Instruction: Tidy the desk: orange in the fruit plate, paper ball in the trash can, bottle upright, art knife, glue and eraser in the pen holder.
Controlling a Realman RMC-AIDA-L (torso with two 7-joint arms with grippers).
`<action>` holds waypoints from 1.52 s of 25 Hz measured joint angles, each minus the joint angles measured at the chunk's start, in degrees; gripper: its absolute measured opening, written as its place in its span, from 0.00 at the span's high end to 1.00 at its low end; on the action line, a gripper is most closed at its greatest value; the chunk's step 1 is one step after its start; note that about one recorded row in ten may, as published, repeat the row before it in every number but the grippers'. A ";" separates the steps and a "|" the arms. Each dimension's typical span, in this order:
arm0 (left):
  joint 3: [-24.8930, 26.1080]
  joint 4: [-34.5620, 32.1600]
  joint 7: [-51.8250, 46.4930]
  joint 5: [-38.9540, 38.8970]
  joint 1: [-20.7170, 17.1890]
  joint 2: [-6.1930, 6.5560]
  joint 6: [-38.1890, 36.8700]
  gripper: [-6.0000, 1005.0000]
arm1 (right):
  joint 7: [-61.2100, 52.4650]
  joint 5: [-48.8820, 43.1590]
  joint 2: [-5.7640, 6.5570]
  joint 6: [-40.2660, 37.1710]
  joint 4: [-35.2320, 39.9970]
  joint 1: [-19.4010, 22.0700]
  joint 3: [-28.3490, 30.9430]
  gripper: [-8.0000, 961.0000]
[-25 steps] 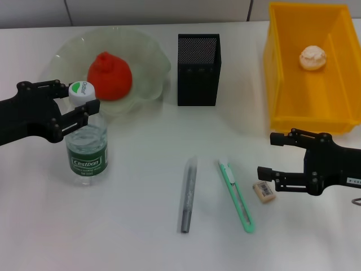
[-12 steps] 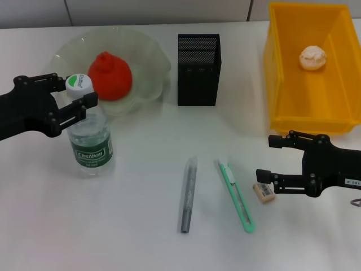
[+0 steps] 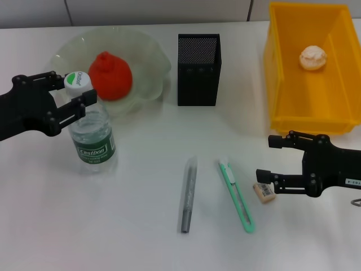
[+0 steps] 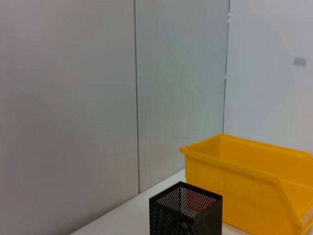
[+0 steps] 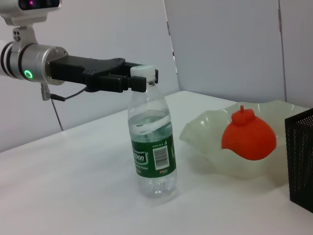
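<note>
White worktop (image 3: 141, 237) under grey wall panels. Bottle (image 3: 91, 132) upright at 9 o'clock, neck between left claw's opening fingers. Orange (image 3: 109, 75) on fruit plate (image 3: 148, 56) at 11. Eraser (image 3: 263, 191) at 4, just beside right claw (image 3: 266, 158), fingers apart.

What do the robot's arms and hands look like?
Both grippers are matte black, with flat, bony-looking fingers built from linked bars and small screws. The left gripper joins a shiny silver wrist that has a glowing green ring light and a thin black cable hanging below it, as the right wrist view shows. The right gripper has a small white label on its body.
</note>
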State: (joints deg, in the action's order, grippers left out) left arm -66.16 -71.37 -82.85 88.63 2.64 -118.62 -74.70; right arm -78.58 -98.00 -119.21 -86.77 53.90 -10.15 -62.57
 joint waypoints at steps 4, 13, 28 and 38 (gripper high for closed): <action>0.05 0.16 0.38 -0.48 0.01 -0.04 -0.01 0.48 | -0.04 0.00 0.03 -0.04 0.04 -0.04 0.00 0.12; 5.28 -1.53 1.77 -3.20 -0.02 0.04 -4.70 0.33 | -0.80 0.00 0.04 -0.12 0.93 0.28 0.05 0.12; 7.57 20.05 23.64 -4.61 2.53 -0.05 -24.53 0.21 | -46.30 -26.23 -0.12 -8.34 38.65 -4.86 -3.97 0.13; 7.29 35.51 32.83 0.63 7.09 -0.11 -23.00 0.22 | -78.36 -50.47 -0.19 -12.22 41.06 -20.92 -24.14 0.13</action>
State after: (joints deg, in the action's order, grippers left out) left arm -58.86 -35.85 -50.02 89.25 9.73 -118.73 -97.70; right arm -156.94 -148.48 -119.40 -98.99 94.96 -31.07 -86.71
